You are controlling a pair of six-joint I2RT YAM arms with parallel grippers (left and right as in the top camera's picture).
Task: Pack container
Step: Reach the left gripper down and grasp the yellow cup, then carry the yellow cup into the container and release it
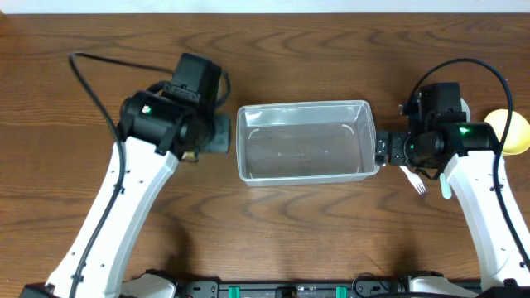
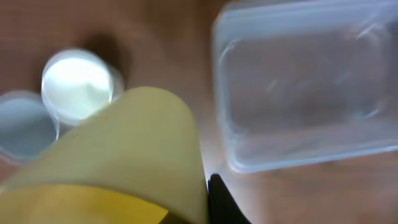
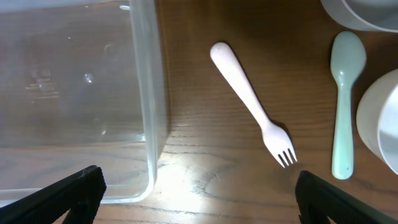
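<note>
The container [image 1: 303, 141], a clear rectangular tub, stands empty mid-table. My left gripper [image 1: 215, 134] hangs just off its left end, shut on a pale yellow cup [image 2: 130, 155] that fills the lower left of the left wrist view. Only one black finger [image 2: 219, 200] shows beside the cup. The tub's near corner [image 2: 236, 155] lies to the right of the cup. My right gripper [image 3: 199, 199] is open above the table at the container's right wall [image 3: 147, 93], with nothing between its fingers. A white fork [image 3: 252, 102] lies just ahead of it.
A pale green spoon [image 3: 345, 93] lies right of the fork, with white bowls [image 3: 382, 124] beside and beyond it. A yellow bowl [image 1: 509, 128] sits at the far right edge. A white cup [image 2: 78, 84] and a bluish cup rest left of the container.
</note>
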